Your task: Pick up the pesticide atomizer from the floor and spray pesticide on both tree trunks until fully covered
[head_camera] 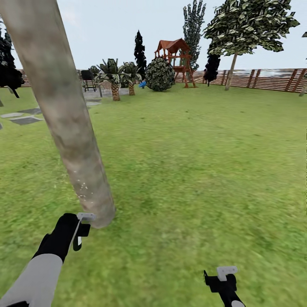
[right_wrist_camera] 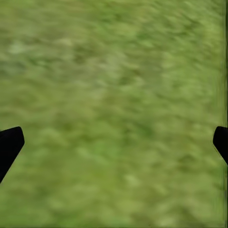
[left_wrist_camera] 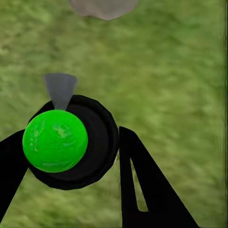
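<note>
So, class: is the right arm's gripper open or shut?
Open: the right gripper shows its jaws far apart at opposite edges of the wrist view, with only grass between them.

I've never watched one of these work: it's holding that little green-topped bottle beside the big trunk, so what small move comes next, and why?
Probably a spray onto the tree trunk. The left end effector is shut on the atomizer, beside the trunk's base, with a grey cone at its nozzle and pale specks low on the bark.
</note>
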Controlling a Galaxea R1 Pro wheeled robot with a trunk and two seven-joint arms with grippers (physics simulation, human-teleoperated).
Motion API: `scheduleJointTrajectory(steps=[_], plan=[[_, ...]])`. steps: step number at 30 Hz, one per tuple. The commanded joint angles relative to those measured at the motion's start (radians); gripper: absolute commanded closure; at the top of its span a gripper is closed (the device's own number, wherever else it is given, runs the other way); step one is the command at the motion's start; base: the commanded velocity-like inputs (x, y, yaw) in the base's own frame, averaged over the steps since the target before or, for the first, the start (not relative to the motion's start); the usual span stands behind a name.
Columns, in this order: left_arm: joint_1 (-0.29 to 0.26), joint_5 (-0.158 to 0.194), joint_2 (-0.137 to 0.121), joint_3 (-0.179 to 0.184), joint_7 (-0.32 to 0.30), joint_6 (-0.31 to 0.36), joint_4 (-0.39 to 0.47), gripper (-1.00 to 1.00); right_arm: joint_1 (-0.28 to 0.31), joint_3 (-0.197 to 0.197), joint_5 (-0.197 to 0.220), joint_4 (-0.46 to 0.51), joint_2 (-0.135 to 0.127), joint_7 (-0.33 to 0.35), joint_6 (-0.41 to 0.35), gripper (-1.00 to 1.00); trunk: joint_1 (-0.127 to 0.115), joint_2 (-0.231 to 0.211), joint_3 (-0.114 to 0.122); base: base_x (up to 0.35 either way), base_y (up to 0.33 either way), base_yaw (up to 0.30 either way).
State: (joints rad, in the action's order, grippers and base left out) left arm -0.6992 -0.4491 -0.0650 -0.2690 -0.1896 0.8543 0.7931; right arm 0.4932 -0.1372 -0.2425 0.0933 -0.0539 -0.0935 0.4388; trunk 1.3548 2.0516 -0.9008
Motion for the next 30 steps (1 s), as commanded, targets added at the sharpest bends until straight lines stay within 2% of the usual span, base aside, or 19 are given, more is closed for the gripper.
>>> scheduleJointTrajectory(steps=[1,6,21,30], plan=[[-0.001,-0.011,0.001,-0.003,-0.01,0.003,0.002,1.0,0.001,-0.007,-0.011,-0.001,0.0,-0.003,0.003,-1.0,0.0,0.0,-0.001,0.0,-0.272,0.0],[0.0,-0.011,-0.001,-0.002,-0.01,0.004,0.002,1.0,0.001,-0.007,-0.011,-0.001,0.0,-0.003,0.003,-1.0,0.0,0.0,-0.001,0.0,-0.272,0.128],[0.0,-0.011,0.001,-0.003,-0.01,0.005,0.002,1.0,0.001,-0.007,-0.011,-0.001,0.001,-0.003,0.003,-1.0,0.0,0.0,-0.001,0.089,-0.266,0.27],[-0.001,-0.011,0.001,-0.004,-0.01,0.003,0.003,1.0,0.001,-0.007,-0.011,-0.001,0.0,-0.003,0.003,-1.0,0.0,0.0,-0.001,0.183,-0.238,0.031]])
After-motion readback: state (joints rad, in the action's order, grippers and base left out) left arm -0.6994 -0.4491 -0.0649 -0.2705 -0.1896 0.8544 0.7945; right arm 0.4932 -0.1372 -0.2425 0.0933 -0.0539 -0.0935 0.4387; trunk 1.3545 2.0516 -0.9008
